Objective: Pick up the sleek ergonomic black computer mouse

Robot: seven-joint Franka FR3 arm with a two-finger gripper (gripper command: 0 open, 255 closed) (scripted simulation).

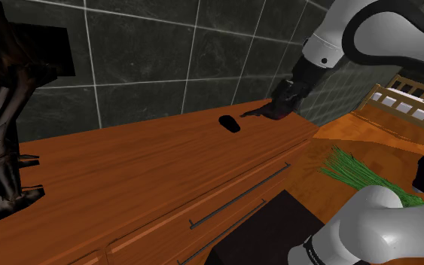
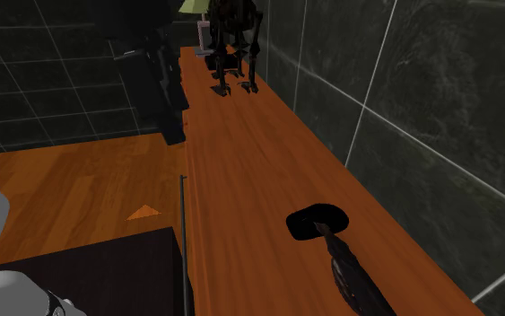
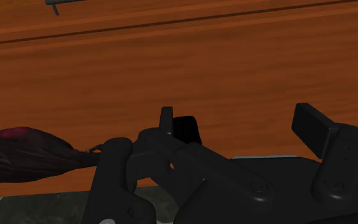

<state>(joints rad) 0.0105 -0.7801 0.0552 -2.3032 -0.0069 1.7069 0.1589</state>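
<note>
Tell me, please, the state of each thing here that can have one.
gripper: open, nothing between its fingers.
black mouse: lying on the wooden counter, not held.
drawers: shut.
dark reddish object: lying flat on the counter, one end by the mouse.
dark sculpture: standing upright.

Black computer mouse (image 1: 228,123), small and smoothly rounded, lying flat on the wooden countertop (image 1: 127,173) (toward its right end in the shoulder view)
</note>
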